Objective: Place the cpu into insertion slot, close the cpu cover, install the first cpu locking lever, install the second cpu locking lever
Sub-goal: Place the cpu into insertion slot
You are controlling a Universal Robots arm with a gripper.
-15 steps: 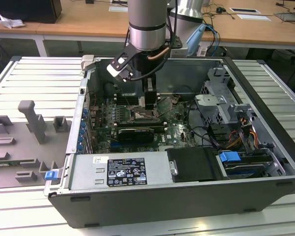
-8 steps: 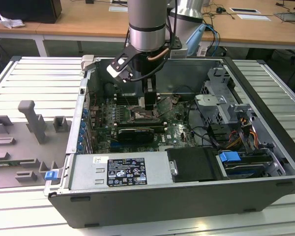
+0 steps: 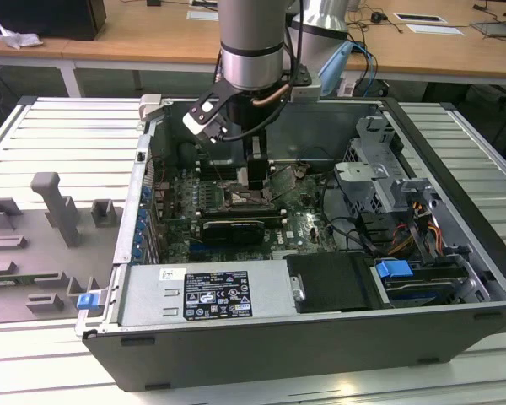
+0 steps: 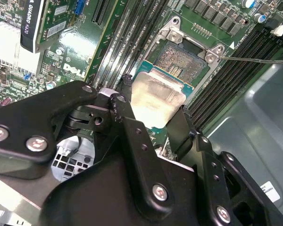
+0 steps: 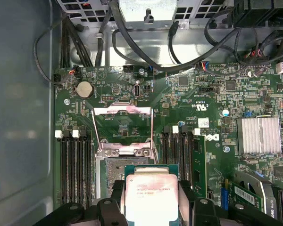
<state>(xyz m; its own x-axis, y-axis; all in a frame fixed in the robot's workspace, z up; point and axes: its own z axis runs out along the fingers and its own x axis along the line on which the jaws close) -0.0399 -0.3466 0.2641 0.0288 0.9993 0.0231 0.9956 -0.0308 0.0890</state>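
In the exterior view, reaching down from above into the open computer case (image 3: 278,354), with the gripper (image 3: 256,175) low over the green motherboard (image 3: 308,224), right at the insertion slot (image 3: 243,199), beyond the large power supply box (image 3: 202,291) along the near wall

In the second wrist view, pinching the cpu (image 4: 155,96) by two opposite edges between the black fingers (image 4: 124,101), silver top up, overlapping the near edge of the slot (image 4: 179,61), dark centre bare; thin metal lever (image 4: 254,60) swung out across the memory slots (image 4: 240,70)

In the first wrist view, clamped tight on the cpu (image 5: 150,197), held just beside the slot (image 5: 112,172) and not seated in it; cpu cover (image 5: 122,111) flipped open, lying back beyond the socket
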